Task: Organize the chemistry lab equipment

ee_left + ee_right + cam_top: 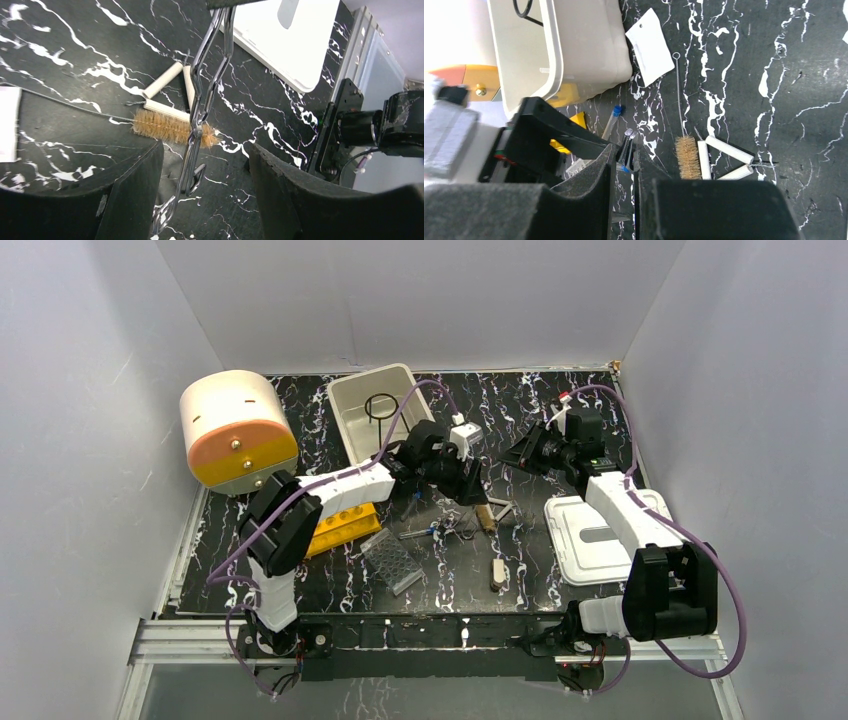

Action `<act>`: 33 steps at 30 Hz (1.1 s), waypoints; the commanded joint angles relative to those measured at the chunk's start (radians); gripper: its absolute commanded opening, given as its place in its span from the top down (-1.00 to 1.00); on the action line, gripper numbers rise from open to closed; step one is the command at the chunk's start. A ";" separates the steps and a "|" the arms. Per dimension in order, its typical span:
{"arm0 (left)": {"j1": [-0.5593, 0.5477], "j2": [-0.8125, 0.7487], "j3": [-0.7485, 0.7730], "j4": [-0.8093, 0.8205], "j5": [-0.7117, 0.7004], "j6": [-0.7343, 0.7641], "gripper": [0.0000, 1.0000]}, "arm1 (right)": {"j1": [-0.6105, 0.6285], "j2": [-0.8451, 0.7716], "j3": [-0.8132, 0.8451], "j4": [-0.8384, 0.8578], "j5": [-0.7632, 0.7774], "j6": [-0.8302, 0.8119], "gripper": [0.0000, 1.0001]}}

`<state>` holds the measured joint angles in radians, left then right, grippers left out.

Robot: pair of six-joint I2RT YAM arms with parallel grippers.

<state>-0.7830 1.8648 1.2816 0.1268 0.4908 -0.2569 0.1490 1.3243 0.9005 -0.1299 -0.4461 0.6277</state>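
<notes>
Left fingers astride metal forceps, gaps both sides, brush beneath.

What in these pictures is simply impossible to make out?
- Left wrist view: the metal tongs run out of sight at the top edge, above the left gripper's open jaws; upper end unseen.
- Right wrist view: the right gripper covers nearly all of the tongs it grips.
- Right wrist view: the beige tub is cut by the top edge; only part of the black ring shows.
- Top view: small items beside the clear plate are too small to name.
</notes>
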 commanded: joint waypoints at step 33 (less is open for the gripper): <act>-0.003 -0.199 0.133 -0.259 0.087 0.094 1.00 | -0.022 -0.071 0.236 -0.008 0.042 0.102 -0.55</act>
<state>-0.7876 1.8076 1.3540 -0.0868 0.6220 -0.1768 0.1310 1.3094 1.0378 -0.1623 -0.4335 0.6792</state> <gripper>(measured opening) 0.037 0.761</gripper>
